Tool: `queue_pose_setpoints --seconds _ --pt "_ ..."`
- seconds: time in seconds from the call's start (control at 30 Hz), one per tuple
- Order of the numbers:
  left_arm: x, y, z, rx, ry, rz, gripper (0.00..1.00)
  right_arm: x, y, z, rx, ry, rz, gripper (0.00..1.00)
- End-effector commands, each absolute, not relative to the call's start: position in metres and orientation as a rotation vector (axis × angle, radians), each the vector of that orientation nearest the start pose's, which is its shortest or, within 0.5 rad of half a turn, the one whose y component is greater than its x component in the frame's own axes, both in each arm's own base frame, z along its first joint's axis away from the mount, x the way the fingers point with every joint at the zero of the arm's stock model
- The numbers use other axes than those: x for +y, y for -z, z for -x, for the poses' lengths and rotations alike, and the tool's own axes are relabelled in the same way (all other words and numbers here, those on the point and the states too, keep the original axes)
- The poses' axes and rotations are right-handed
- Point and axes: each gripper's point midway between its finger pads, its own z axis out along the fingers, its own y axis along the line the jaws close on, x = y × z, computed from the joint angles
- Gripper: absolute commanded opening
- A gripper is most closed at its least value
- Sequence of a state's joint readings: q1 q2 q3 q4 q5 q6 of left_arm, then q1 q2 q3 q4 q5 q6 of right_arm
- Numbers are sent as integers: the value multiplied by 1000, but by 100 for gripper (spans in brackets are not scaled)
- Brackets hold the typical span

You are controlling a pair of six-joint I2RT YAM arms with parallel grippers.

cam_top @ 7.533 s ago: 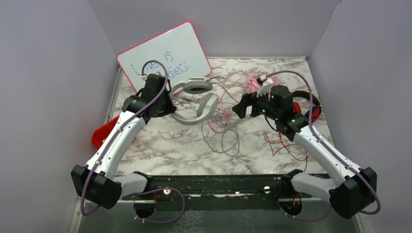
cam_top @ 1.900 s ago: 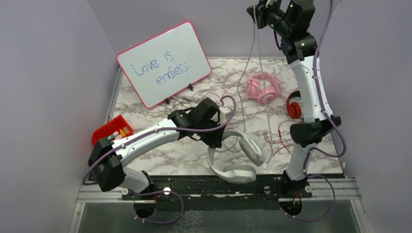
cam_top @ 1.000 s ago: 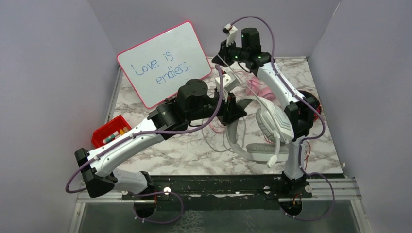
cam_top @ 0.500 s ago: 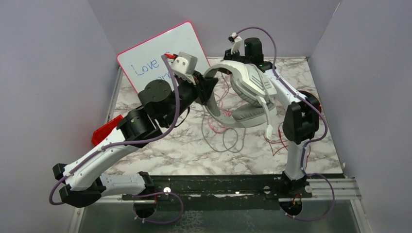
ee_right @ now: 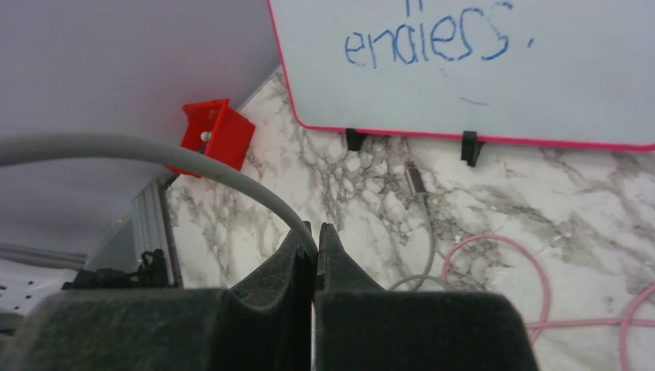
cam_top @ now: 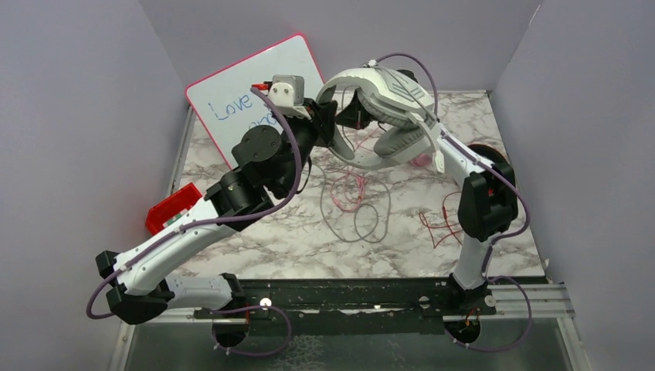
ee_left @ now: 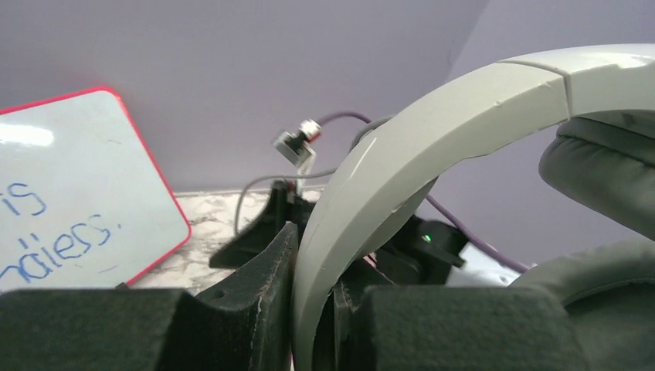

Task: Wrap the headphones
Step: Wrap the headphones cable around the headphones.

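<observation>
Top external view has the grey/white headphones lifted well clear of the marble table, up near the back wall just beside the whiteboard. The left gripper has them by the middle of the headband. From the left wrist you can see its fingers clamped tight on the pale arc, with a padded cup hanging off to the right.

I'd judge that a good place to take hold. The band looks like a hard, slightly springy shell that won't crush, where the cushions are soft and would squash or slip. The set seems bulky rather than heavy, so it may swing on a single pinch.

The grey cable is the awkward part — thin, limp and probably slick. The right gripper is pinched shut on it, with the cord curving away to the left. Its slack lies in loops on the table, touching the pink cable, so a snag looks possible as it is wound.

The left arm stretches long and high from its base, wrist tipped up towards the board. The right arm stands steep, elbow bent at the right — its forearm reaches back and left behind the headphones, its fingers showing through the opening of the headband.
</observation>
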State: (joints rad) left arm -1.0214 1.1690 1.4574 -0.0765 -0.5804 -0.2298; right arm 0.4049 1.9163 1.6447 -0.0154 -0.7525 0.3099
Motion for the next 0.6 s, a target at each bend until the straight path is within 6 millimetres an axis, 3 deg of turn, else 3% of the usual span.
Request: queue_pose_setpoints --seconds 0.0,0.17,0.4,0.57 --pt "-224 -536 -281 1278 600 241 0 332 -300 -408 1721 -1308 638 0" --pt "-219 -540 -307 1278 464 303 0 327 -303 -389 1716 -1346 618 0" --pt "-212 -529 -350 1297 405 374 0 326 -304 -373 1723 -1359 646 0" --pt "-194 -524 -377 1270 344 459 0 319 -304 -357 1723 -1367 641 0"
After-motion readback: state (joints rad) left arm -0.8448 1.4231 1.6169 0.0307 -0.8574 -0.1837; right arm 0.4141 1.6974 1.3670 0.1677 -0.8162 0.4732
